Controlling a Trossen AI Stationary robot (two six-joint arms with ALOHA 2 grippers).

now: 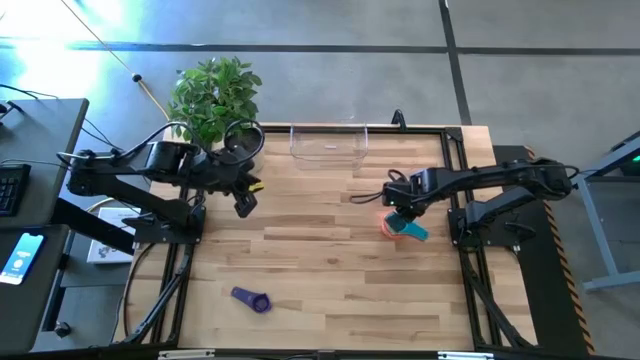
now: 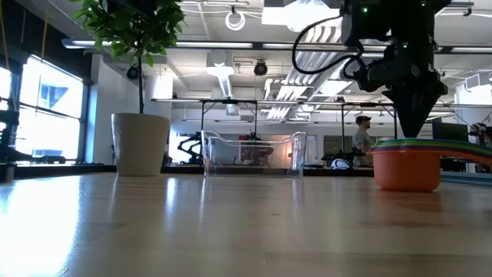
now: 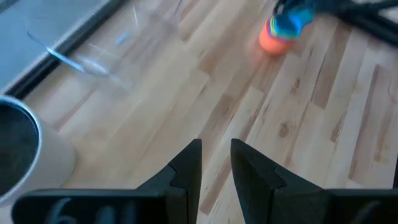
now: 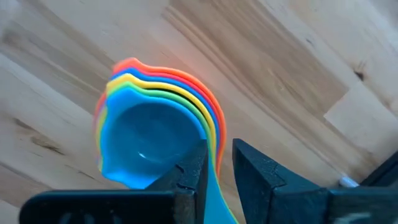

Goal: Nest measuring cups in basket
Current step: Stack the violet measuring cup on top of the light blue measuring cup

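Nearest the bench's front edge we note the purple cup [image 1: 251, 298] lying alone. Toward the right edge, the right gripper [image 4: 217, 171], narrowly parted, sits over the nested cups [image 4: 158, 134]. Left gripper [image 3: 216, 165] hangs narrow, empty. Basket [image 1: 328, 143] at the far edge.

Dark jointed arms, looped black cables

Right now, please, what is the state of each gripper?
Left gripper: slightly open, holding nothing, above the table.
Right gripper: jaws slightly apart over the stacked measuring cups; holding nothing.
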